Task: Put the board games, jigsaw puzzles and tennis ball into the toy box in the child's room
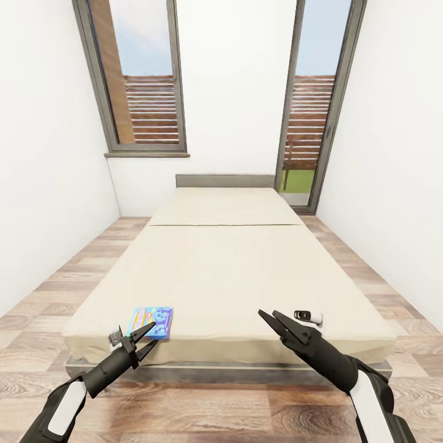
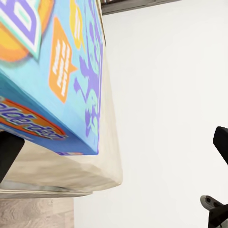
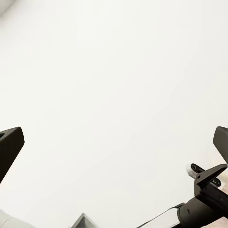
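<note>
The small blue board game [image 1: 151, 323] lies flat at the near left corner of the bed [image 1: 234, 271] (beige mattress, grey headboard). The left gripper [image 1: 147, 339] hovers just at the box's near edge, fingers spread and empty. The right gripper [image 1: 275, 322], also parted and empty, hangs over the near right edge.

White walls [image 1: 49, 184], wood-plank floor [image 1: 203, 412], two tall dark-framed windows [image 1: 140, 80] showing wooden slats and blue sky; bright, even daylight.
</note>
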### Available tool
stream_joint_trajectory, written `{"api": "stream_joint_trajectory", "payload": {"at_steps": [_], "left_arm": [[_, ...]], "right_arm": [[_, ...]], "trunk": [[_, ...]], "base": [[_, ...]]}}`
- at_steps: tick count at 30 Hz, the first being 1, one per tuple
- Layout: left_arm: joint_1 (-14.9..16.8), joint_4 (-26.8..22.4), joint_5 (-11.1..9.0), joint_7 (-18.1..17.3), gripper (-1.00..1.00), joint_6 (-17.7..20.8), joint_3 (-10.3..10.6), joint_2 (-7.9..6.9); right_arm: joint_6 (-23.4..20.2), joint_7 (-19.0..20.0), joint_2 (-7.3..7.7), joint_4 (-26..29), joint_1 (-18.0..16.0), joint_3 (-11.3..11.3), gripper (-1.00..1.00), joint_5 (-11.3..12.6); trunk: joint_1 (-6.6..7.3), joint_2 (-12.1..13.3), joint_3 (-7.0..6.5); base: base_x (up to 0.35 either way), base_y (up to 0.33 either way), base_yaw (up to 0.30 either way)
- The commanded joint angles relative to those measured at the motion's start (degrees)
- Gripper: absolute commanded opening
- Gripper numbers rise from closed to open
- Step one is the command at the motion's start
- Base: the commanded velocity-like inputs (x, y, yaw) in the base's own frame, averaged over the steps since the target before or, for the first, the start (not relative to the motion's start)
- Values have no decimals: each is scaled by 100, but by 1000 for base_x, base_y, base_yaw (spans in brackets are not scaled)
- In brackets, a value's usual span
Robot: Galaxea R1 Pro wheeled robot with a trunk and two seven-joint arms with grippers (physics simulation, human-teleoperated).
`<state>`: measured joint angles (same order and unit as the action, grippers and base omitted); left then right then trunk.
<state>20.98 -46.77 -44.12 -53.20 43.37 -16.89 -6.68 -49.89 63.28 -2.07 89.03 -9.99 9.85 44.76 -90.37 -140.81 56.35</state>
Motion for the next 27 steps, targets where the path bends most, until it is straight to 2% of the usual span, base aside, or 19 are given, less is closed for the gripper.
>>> {"api": "stream_joint_trajectory", "payload": {"at_steps": [1, 20, 27], "left_arm": [[3, 2, -18, -6, 100, 33, -4, 0], [-2, 2, -18, -15, 100, 41, -9, -4], [-5, 3, -16, -15, 100, 50, -150, -2]], "right_arm": [[-31, 9, -4, 0, -3, 8, 100, 7], [-29, 9, -4, 0, -3, 8, 100, 7], [-31, 9, -4, 0, -3, 8, 100, 7]], "trunk": [[1, -2, 5], [1, -2, 5], [1, -2, 5]], "base": [[0, 0, 0], [0, 0, 0], [72, 11, 0]]}}
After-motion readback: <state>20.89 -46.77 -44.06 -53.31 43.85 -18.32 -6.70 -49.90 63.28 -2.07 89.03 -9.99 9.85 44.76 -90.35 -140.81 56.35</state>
